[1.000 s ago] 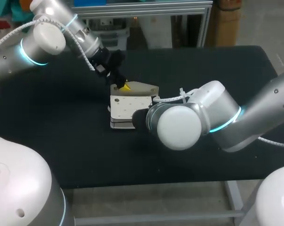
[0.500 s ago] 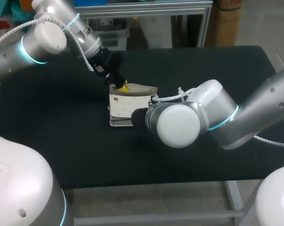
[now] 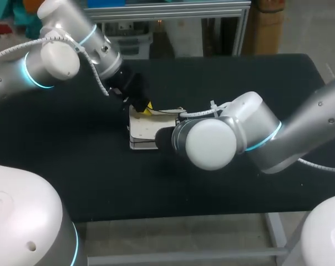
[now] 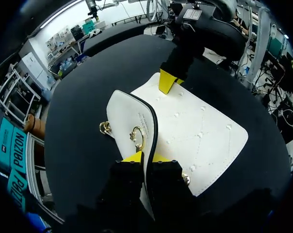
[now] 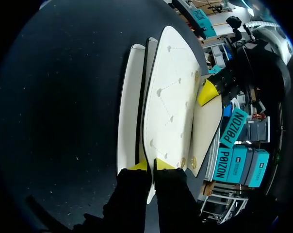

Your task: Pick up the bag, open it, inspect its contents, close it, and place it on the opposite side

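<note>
The black, cloth-covered tabletop (image 3: 239,83) carries a white bag (image 3: 147,131), which lies flat near its middle, stitched and studded face up, with its flap lifted off the body along the far side.

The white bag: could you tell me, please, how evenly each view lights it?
Head view: the white studded leather bag looks dim, my right arm covering part. Left wrist view: its face is bright, without glare. Right wrist view: the lifted flap looks duller than the face.

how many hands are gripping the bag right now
2. The left hand pinches the flap by its edge; the right hand pinches the bag at the opposite edge.
</note>
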Robot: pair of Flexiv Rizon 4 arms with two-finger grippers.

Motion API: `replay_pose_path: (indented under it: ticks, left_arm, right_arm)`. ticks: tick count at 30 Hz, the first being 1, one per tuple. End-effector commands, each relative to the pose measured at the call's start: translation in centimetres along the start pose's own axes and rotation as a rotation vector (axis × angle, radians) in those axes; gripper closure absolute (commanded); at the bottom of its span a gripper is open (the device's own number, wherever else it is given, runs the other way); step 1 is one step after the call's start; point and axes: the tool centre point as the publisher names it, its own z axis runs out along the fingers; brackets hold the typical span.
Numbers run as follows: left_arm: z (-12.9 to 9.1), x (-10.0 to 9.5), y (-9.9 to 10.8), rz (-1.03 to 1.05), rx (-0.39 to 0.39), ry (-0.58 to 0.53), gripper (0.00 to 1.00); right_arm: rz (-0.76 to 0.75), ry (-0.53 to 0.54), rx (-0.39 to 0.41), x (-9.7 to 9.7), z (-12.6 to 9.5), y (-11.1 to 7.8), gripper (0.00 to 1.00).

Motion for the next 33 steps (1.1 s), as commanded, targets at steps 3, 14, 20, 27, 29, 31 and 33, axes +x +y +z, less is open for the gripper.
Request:
replay_pose_path:
  ticks: [3, 14, 20, 27, 29, 31, 33]
  left_arm:
    - [2.4, 3.2, -1.4, 0.090, -0.115, -0.198, 1.00]
    - [4.2, 4.1, -0.9, 0.173, -0.219, -0.243, 1.00]
    - [4.0, 4.4, -0.4, 0.198, -0.266, -0.264, 1.00]
    - [3.3, 4.9, 0.0, 0.212, -0.215, -0.237, 1.00]
    - [3.3, 5.1, -0.1, 0.218, -0.203, -0.244, 1.00]
    - [3.3, 5.3, -0.1, 0.222, -0.179, -0.248, 1.00]
    - [3.1, 5.5, -0.3, 0.228, -0.135, -0.244, 1.00]
  right_arm:
    - [-0.001, 0.004, -0.001, -0.2, 0.9, 0.6, 1.00]
    - [-0.003, 0.013, -0.002, -0.1, 1.1, 0.8, 1.00]
    - [-0.004, 0.016, 0.000, -0.1, 1.1, 0.8, 1.00]
    - [-0.005, 0.023, 0.006, -0.1, 1.2, 0.9, 1.00]
    - [-0.005, 0.024, 0.006, -0.1, 1.3, 1.0, 1.00]
    - [-0.004, 0.025, 0.006, -0.1, 1.3, 1.1, 1.00]
    - [-0.005, 0.028, 0.007, -0.1, 1.3, 1.2, 1.00]
